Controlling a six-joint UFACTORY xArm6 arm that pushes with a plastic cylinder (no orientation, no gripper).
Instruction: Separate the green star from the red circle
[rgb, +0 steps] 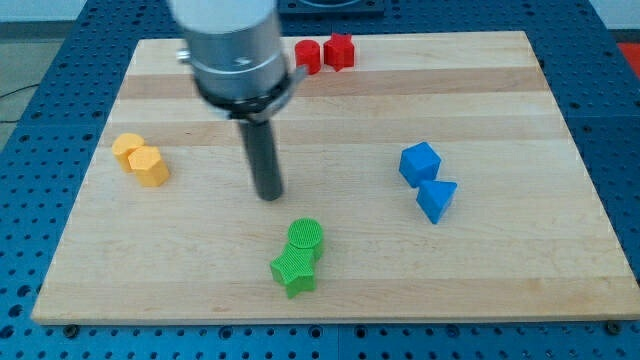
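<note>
Eight blocks sit on the wooden surface (480, 270), in four pairs by colour. Taking the green star (293, 270) as landmark: a green circle (305, 237) touches it just above. The tip (269, 194) stands above that, apart from both. There is no pincer, only the bare rod, holding nothing. Far up, near the top edge, are the red circle (307, 56) and a red star (340, 51). Left are a yellow heart (127, 149) and yellow hexagon (150, 166); right, a blue cube (419, 163) and blue triangle (436, 199).

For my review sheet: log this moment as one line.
my tip: above green circle | green star: touching green circle | red blocks: far, top edge
</note>
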